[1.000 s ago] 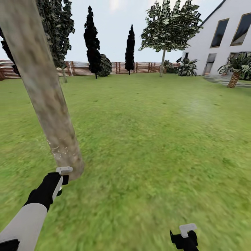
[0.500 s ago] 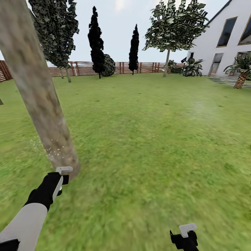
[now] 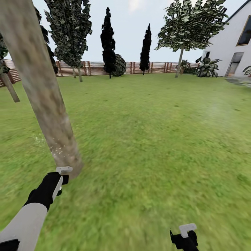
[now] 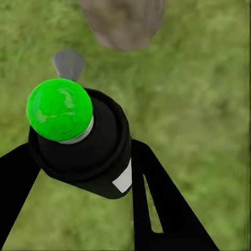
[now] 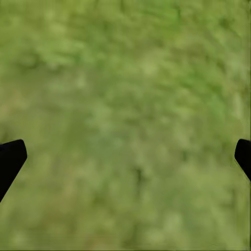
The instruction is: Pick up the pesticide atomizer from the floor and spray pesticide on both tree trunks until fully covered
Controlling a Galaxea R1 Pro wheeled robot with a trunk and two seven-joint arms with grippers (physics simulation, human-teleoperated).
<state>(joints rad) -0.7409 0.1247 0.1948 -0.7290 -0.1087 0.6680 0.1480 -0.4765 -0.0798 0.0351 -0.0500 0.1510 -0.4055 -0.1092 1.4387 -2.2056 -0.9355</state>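
Observation:
A thick, pale grey-beige tree trunk [image 3: 45, 104] leans across the left of the head view, with pale specks low down near its base. My left gripper [image 3: 57, 183] is shut on the pesticide atomizer [image 3: 64, 170], held just in front of the trunk's foot. In the left wrist view the atomizer [image 4: 83, 141] is a dark cylinder with a green dot on top, clasped between black fingers [image 4: 157, 209], and the trunk [image 4: 123, 21] is close beyond it. My right gripper [image 3: 184, 237] hangs low at the right, open over grass [image 5: 125, 157].
Grass lawn [image 3: 157, 132] spreads ahead to a brown slat fence [image 3: 94, 68]. Leafy trees [image 3: 191, 24] [image 3: 69, 31], two black cypresses [image 3: 108, 38] and a round bush stand along it. Another slanted trunk [image 3: 9, 89] shows at the far left. A white house [image 3: 233, 45] stands at the right.
The whole view has swung left: fence, far trees and house slid right in the picture. Both arms keep their places, and the atomizer stays in the left gripper by the trunk.

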